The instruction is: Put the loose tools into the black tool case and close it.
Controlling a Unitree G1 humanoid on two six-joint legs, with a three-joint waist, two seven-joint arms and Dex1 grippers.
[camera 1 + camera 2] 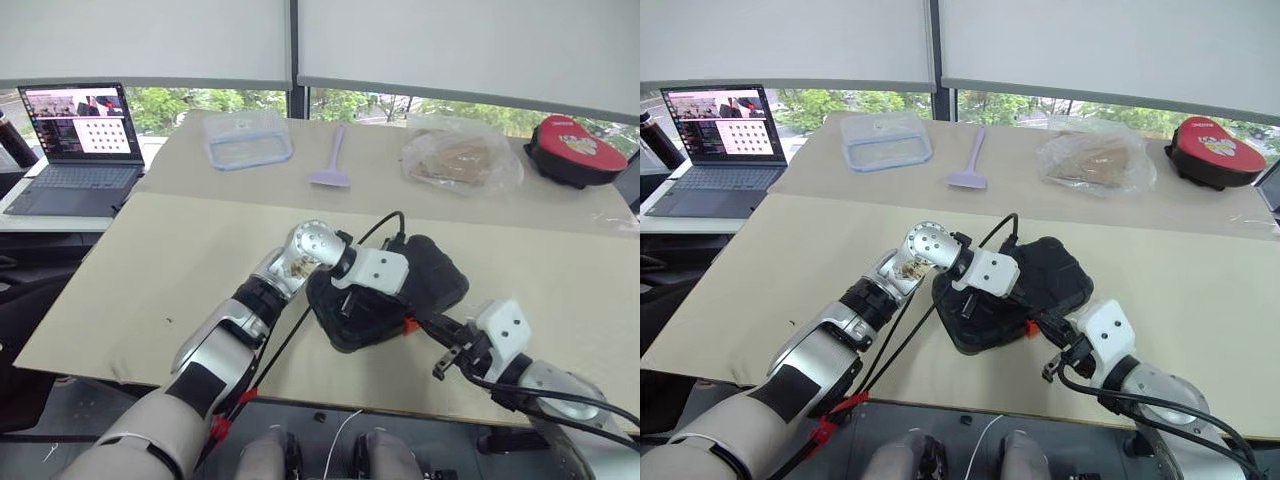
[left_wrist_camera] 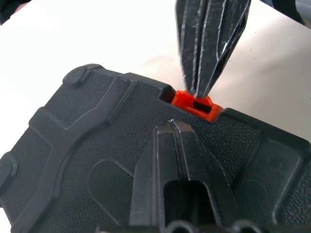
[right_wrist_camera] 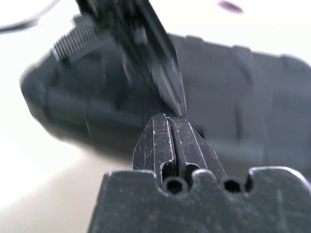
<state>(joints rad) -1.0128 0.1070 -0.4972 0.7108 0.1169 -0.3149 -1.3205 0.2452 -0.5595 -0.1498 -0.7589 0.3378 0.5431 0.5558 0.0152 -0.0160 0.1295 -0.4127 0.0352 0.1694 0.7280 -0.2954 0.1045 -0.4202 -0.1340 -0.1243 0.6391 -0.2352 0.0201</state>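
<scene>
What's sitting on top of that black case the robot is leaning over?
The left gripper, fingers shut, rests on the lid of the black tool case. The right gripper touches the orange latch. The case is closed, so its contents are hidden.

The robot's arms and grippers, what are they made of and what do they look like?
Both arms have silver-grey metal shells with black joints. Each wrist carries a white angular block. The left gripper and right gripper each have two black, scratched, tapering fingers. Black cables run along both arms, and red ties sit near the left arm's base.
</scene>
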